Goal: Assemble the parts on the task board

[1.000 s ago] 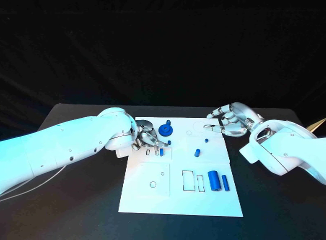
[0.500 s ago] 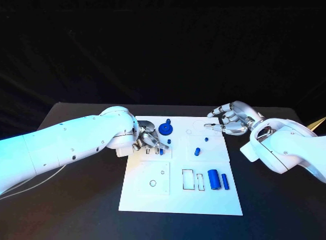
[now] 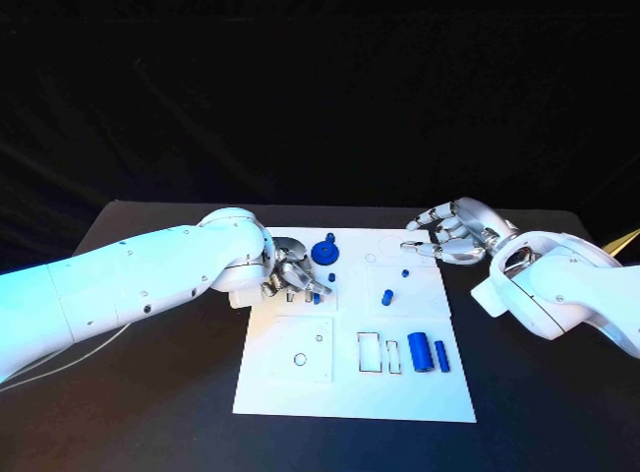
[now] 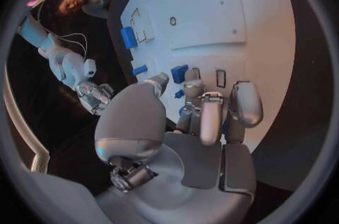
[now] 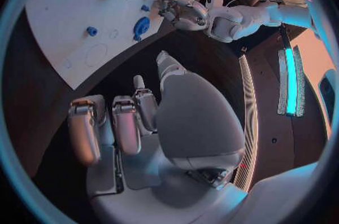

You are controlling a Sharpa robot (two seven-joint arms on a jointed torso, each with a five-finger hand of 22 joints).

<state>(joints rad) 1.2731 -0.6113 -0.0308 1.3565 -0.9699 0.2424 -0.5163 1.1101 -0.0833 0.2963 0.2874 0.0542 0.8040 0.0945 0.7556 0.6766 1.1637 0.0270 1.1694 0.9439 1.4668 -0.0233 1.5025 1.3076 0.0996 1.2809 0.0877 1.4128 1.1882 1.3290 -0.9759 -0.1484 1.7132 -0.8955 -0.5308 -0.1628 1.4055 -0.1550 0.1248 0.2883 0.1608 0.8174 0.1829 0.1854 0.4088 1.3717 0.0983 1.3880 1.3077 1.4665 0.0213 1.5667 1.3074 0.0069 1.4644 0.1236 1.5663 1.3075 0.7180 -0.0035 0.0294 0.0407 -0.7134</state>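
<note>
The white task board [image 3: 351,379] lies mid-table. My left hand [image 3: 289,273] hovers over its upper left part, fingers pointing down. Its thumb and a finger are open at a small blue part [image 3: 317,295] [image 4: 179,73] beside two narrow slots [image 4: 220,78]. A blue gear [image 3: 325,258] [image 5: 141,26] stands just beyond that hand. My right hand [image 3: 454,236] [image 5: 134,122] hangs at the board's upper right corner with its fingers curled and nothing in them.
Small blue parts [image 3: 387,298] [image 3: 406,273] lie mid-board. Two blue cylinders [image 3: 419,354] [image 3: 441,357] rest by rectangular slots [image 3: 368,354] on the near right. A round hole [image 3: 300,362] marks the near left panel. Black table [image 3: 149,413] surrounds the board.
My left arm has edged slightly; the left hand stays at the small blue part by the slots. The right hand and the loose parts have not moved.
</note>
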